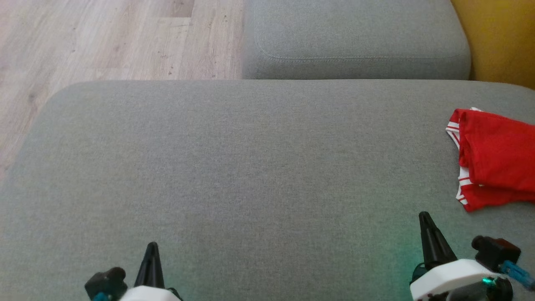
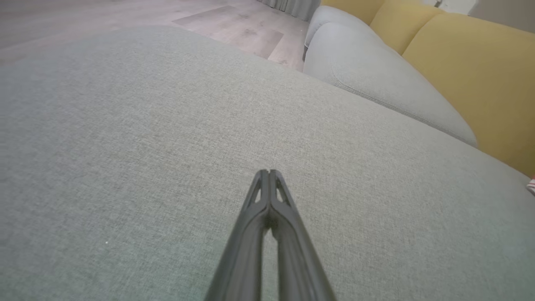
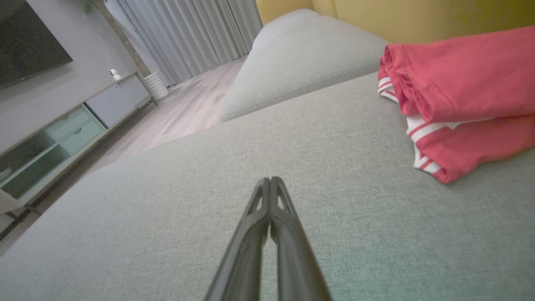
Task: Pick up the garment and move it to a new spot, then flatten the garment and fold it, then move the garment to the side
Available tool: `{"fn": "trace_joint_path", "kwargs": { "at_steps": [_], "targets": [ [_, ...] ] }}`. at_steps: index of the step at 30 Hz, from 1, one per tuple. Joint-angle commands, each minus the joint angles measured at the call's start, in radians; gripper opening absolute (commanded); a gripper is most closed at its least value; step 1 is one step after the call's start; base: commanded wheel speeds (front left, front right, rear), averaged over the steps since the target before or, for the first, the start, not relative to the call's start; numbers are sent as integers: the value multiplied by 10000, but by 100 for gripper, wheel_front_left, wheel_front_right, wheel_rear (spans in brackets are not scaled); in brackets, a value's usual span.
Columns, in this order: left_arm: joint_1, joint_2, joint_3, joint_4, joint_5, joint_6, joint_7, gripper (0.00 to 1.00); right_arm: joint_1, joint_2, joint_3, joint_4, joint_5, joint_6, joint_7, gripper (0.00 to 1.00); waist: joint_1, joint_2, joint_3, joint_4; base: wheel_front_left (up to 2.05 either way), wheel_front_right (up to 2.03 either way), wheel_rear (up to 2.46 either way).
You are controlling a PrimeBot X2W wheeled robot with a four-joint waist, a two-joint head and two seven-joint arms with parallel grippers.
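Head view: folded garment point(image 1: 497, 159) on grey cushion point(image 1: 234, 167).

Folded red garment point(image 1: 495, 161), right side

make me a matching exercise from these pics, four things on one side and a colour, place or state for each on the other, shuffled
Things:
1. garment
2. left gripper
3. sofa back
4. floor

Descriptions:
A. pale wood, upper left of the head view
B. red with white stripes, lying at the right side of the grey cushion
C. mustard yellow, upper right corner of the head view
D. shut on nothing, at the lower left of the head view

Pairs: 1-B, 2-D, 3-C, 4-A
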Motion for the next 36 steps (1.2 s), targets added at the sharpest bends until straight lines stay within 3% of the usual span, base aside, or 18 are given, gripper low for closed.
{"fn": "trace_joint_path", "kwargs": {
  "at_steps": [1,36],
  "targets": [
    [-539,-8,340,-204,-197,-156,66,0,-551,-81,-45,-283,343,14,74,0,-1,0,5,-13,0,0,0],
    [-861,-737,2254,-64,-2803,-1532,977,0,-1078,-154,-382,-152,4373,36,534,0,-1,0,122,-296,0,0,0]
  ]
}}
